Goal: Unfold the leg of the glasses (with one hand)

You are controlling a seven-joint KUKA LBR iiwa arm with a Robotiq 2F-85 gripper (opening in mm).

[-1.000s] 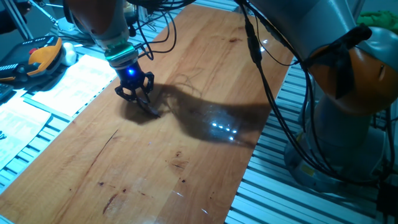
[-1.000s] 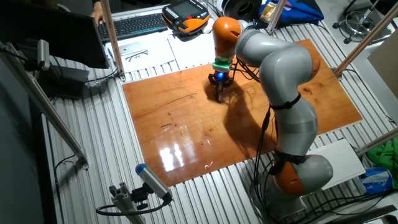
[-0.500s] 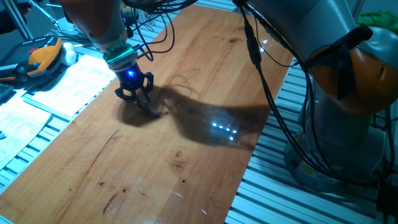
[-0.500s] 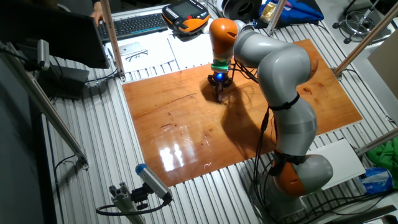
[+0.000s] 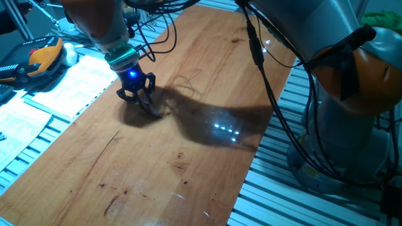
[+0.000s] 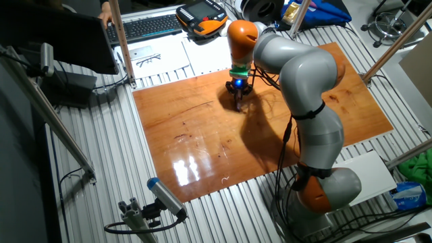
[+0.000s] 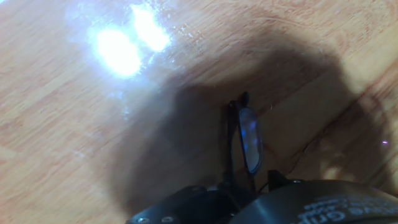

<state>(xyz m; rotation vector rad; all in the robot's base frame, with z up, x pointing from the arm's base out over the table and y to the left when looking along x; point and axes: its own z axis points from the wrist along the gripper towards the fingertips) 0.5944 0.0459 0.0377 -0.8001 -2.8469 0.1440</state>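
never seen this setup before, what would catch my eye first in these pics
First the big grey-and-orange arm bending over the wooden table, its pincer with a blue light pressed down near the table's far edge. In the hand view, the thin glasses are held in the pincer over the arm's shadow, one oval lens showing. Bright lamp glare also shines off the wood.

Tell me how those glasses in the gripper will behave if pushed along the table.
The glasses look thin-framed, so probably light and apt to slide on the glossy wooden table. Their slim frame likely flexes and may bend under hard force from the gripper. Held in the gripper, they seem unlikely to roll.
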